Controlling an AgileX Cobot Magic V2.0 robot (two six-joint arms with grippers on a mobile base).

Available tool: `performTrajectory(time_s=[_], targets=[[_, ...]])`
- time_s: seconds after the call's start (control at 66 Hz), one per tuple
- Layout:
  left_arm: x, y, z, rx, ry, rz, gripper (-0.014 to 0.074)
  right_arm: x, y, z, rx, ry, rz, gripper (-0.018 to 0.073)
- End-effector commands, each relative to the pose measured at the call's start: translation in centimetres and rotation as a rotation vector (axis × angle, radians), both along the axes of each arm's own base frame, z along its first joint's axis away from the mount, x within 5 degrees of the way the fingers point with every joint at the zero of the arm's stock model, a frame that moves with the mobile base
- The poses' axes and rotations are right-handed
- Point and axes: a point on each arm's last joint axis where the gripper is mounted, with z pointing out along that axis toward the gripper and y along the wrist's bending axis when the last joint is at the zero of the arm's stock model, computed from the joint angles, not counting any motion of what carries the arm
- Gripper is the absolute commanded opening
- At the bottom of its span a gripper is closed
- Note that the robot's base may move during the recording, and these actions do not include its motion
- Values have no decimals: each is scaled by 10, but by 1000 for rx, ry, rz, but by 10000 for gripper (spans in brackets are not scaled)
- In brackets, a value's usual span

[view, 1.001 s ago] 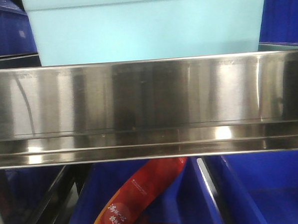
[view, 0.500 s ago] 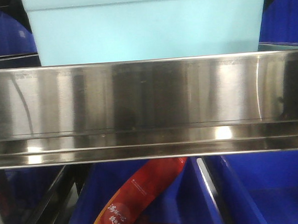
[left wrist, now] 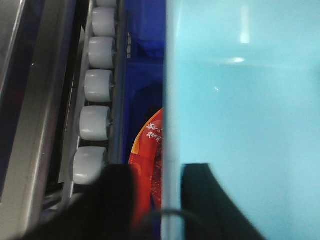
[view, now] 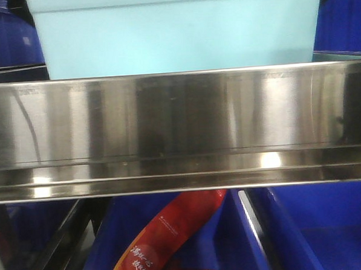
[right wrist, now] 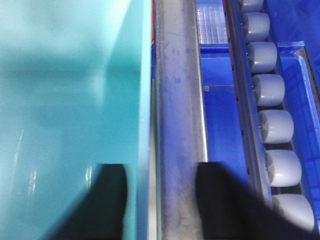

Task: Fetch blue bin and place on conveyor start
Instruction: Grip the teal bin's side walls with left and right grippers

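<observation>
Loosely, left hand (left wrist: 159,202) and right hand (right wrist: 165,205) straddle one blue bin (view: 175,35).

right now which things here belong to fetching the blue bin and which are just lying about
job: pale turquoise plastic bin, left gripper, right gripper
lying about: dark royal-blue plastic bins, red printed packet, shiny stainless-steel shelf rail, grey rollers

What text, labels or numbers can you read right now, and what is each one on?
On the red packet, large white Chinese characters: too blurred to read.
On the same packet, a small line of white print: too small to read.
In the left wrist view, white characters on that packet: blurred, unreadable.
On the blue bin, shelf rail, dark blue bins and rollers: no text visible.
</observation>
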Motion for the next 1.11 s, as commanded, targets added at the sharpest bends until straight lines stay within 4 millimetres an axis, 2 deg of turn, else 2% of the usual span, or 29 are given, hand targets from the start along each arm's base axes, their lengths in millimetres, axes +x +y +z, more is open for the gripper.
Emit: performTrajectory(time_s=[0.0, 0.015, 0.045, 0.515, 0.622, 0.925, 1.091], targets=[[-2, -2, 2, -6, -2, 0, -51, 0, -2, 7, -8, -36, 1, -119], [-2, -2, 3, -6, -2, 0, -65, 0, -2, 7, -8, -36, 1, -155], [-2, -2, 2, -9, 1, 2, -111, 0, -2, 7, -8, -36, 1, -163], [0, -3, 0, -13, 2, 8, -111, 0, -2, 8, -7, -38, 1, -160], [-4, -2, 5, -15, -3, 9, -111, -6, 2, 17, -10, -55, 13, -160], [-41, -2, 59, -46, -131, 16, -111, -44, 8, 62, 0, -161, 19, -160], [-75, -7, 69, 12, -201, 31, -111, -78, 11, 72, -12, -255, -2, -160]])
